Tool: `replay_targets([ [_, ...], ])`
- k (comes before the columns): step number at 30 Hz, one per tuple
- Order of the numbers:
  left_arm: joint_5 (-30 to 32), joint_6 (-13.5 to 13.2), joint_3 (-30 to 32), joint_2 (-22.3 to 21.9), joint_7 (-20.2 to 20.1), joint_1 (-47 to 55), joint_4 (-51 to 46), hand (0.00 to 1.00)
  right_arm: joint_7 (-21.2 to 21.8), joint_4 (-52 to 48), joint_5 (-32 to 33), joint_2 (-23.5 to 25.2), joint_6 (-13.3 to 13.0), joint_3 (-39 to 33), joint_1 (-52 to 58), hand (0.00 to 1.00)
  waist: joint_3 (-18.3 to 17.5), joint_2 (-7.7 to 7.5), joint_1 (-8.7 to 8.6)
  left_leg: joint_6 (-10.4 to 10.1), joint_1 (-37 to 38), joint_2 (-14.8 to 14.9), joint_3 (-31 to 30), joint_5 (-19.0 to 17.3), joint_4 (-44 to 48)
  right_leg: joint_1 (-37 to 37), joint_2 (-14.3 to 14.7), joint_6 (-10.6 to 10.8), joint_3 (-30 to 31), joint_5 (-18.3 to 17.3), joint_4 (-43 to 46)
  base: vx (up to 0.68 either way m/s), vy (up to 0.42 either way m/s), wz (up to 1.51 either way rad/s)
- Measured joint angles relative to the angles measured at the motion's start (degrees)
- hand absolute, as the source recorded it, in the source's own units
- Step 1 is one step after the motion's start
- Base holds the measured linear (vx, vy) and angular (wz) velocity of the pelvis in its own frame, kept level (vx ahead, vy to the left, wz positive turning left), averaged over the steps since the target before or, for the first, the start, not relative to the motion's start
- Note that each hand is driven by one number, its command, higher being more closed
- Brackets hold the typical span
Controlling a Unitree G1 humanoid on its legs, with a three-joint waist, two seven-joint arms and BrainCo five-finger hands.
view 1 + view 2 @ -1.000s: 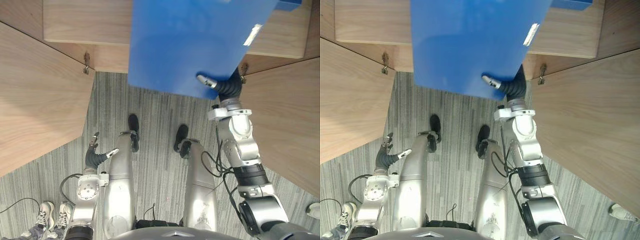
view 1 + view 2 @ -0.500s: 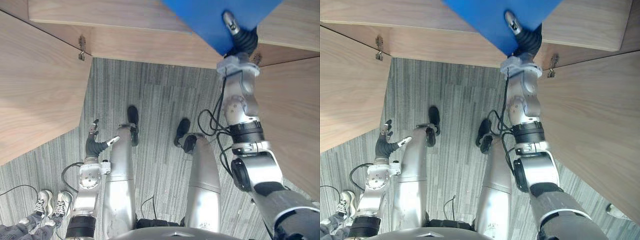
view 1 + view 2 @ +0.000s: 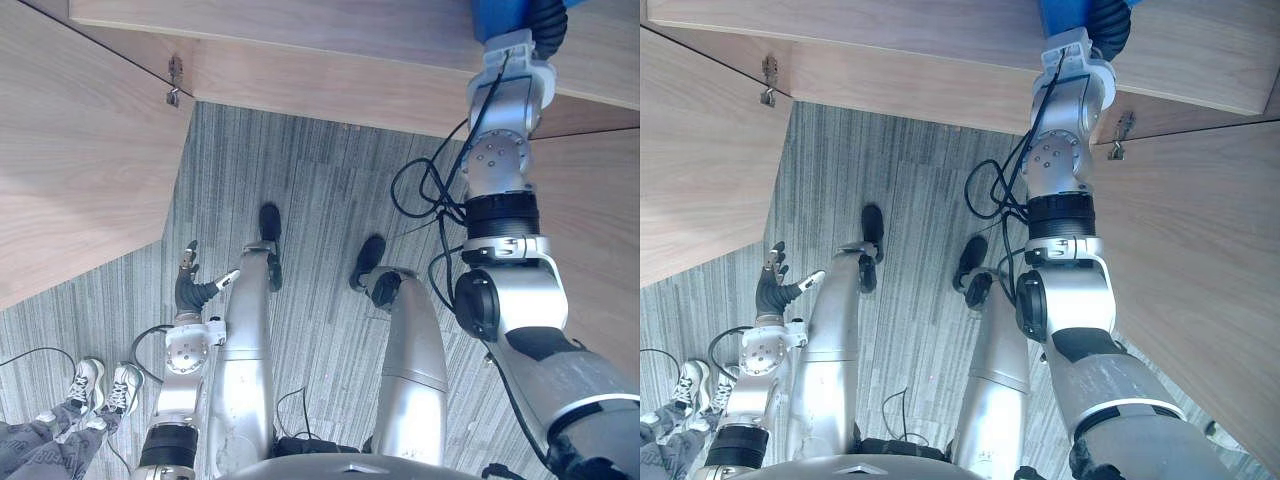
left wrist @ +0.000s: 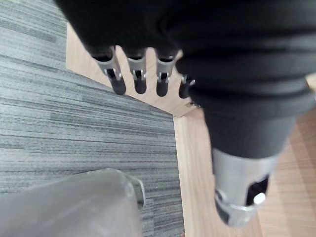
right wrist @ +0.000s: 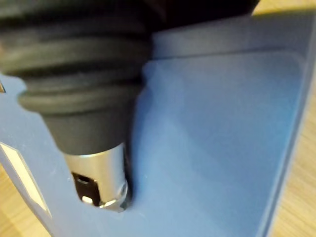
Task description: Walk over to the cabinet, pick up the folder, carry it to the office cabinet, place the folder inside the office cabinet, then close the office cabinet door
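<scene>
The right robot hand (image 5: pixel 84 74) is up at the office cabinet (image 3: pixel 300 40), its thumb clamped flat on the blue folder (image 5: pixel 212 123) and its fingers hidden behind it. The left robot hand (image 3: pixel 188 292) hangs low over the carpet (image 3: pixel 320 220), fingers loosely straight, holding nothing.

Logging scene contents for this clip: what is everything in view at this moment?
folder: one, blue, raised at the cabinet, in the right hand
cabinet: one, light wood, ahead of the robot
left door: one, light wood, open
right door: one, light wood, open
hinges: two, metal, at the door corners
carpet: one, grey striped, the floor
shoes: two, white-grey, a person's, lower left on the carpet
left hand: open, low at the robot's side
right hand: thumb on the folder, gripping it
</scene>
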Motion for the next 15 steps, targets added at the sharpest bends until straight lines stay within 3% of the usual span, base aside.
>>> replay_targets([
  [4, -0.54, 0.18, -1.52, -1.05, 0.07, -0.79, 1.22, 0.0, -0.67, 1.07, 0.02, 0.36, 0.14, -0.03, -0.02, 1.0, -0.34, 0.22, -0.12, -0.3, 0.72, -0.09, -0.28, 0.74, -1.51, 0.74, 0.02, -0.39, -0.58, 0.24, -1.04, -0.01, -0.019, 0.04],
  [5, -0.84, 0.27, -2.02, -1.14, 0.09, -0.87, 1.77, 0.0, -0.67, 2.25, 0.04, 0.39, 0.15, -0.06, -0.22, 0.0, -0.84, 0.35, -0.14, -0.43, 0.68, -0.09, -0.71, 0.87, -1.71, 0.98, 0.06, -0.52, -1.09, 0.32, -1.35, -0.01, -0.017, 0.06],
  [15, -1.69, 1.29, -3.56, -1.12, 1.17, -0.85, 3.26, 0.0, -1.83, 6.92, 2.12, -0.11, 0.86, 0.73, -3.02, 0.0, -2.61, 0.33, -0.1, -0.82, 0.73, -0.21, -0.96, 1.98, -3.7, 1.05, 0.08, -1.02, -1.92, 0.62, -2.54, 0.0, -0.007, 0.03],
])
